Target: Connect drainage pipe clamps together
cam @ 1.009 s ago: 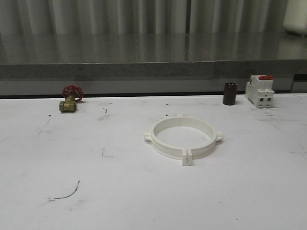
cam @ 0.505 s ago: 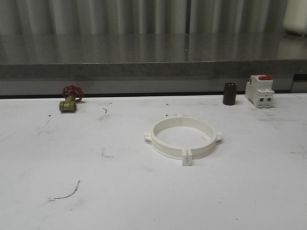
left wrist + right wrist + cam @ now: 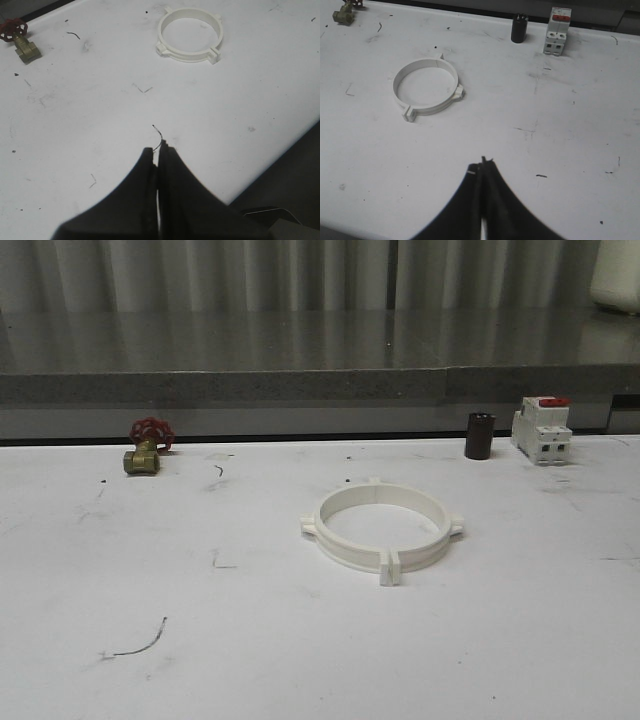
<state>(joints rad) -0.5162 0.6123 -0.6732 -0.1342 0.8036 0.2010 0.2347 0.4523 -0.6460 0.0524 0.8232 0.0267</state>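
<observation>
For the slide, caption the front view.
Drainage pipe clamps form a closed ring mid-table, between brass valve and breaker.

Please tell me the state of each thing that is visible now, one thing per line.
Drainage pipe clamps: joined into one closed ring, lying flat on the table.
Left gripper: shut, empty, above the table.
Right gripper: shut, empty.
Brass valve: lying on the table, untouched.
Breaker: standing upright.
Dark cylinder: standing upright beside the breaker.

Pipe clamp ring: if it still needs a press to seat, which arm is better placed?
Marginally the right, though it's close. The clamp ring lies slightly right of the table's centre. Both the left gripper and right gripper are shut and well back from it.
</observation>
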